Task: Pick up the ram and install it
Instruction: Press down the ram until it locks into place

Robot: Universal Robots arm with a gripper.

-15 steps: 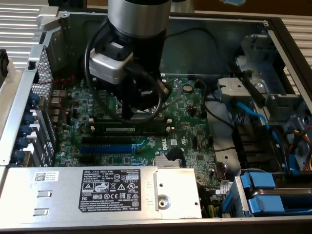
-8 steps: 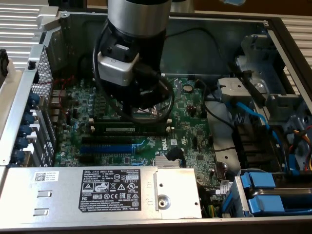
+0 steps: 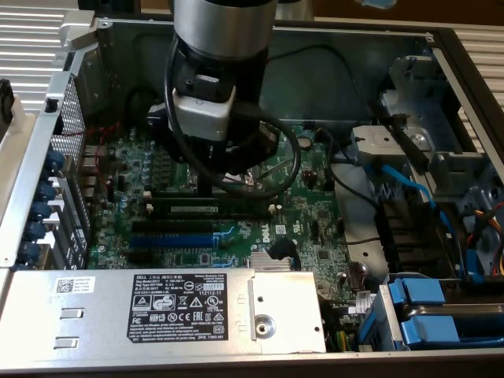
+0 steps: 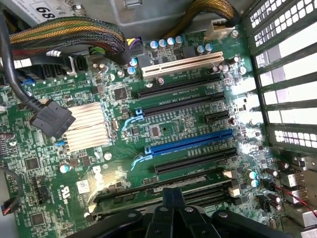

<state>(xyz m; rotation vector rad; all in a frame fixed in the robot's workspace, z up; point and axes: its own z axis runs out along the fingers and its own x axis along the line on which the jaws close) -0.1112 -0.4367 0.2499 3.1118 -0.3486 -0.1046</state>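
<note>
Apparently the gripper (image 3: 206, 187), near the middle of the exterior view, is closed and presses down on the ram (image 3: 206, 209), which stands upright in a black slot (image 3: 172, 225), probably to seat it fully between the white end clips (image 3: 273, 207).

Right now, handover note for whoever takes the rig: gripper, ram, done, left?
Gripper: shut, down over the ram, pressing on its top edge.
Ram: standing on edge in a black memory slot on the motherboard, just beyond the blue expansion slot in the exterior view.
Done: ram picked up and brought into the slot.
Left: can't tell if it's fully seated or latched; check the end clips.
</note>
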